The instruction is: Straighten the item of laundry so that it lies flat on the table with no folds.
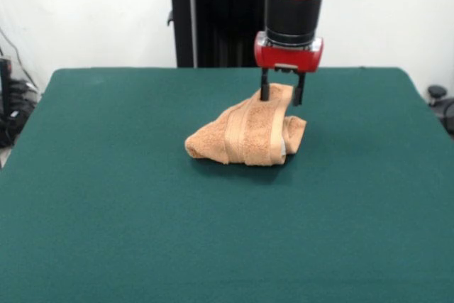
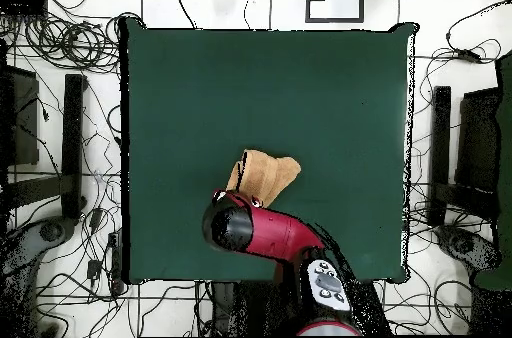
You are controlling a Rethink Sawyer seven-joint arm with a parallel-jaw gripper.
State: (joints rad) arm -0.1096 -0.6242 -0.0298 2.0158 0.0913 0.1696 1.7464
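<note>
The gripper (image 1: 282, 95) points straight down from the red and black arm (image 1: 293, 5). Its two dark fingers (image 1: 264, 84) stand apart, one on each side of the raised top of the towel (image 1: 248, 135); whether they press the cloth cannot be told from these views.

The towel is bunched into a peaked heap, its highest point between the fingers. A woven band stripe (image 1: 237, 133) runs down the front face of the heap, and a small pale patch shows at the lower edge on the picture's right.

The heap rests on the table (image 1: 106, 211), near its middle and slightly toward the robot's side. In the overhead view the arm (image 2: 262, 234) covers part of the towel (image 2: 270, 174); the remaining cloth shows beyond the arm
</note>
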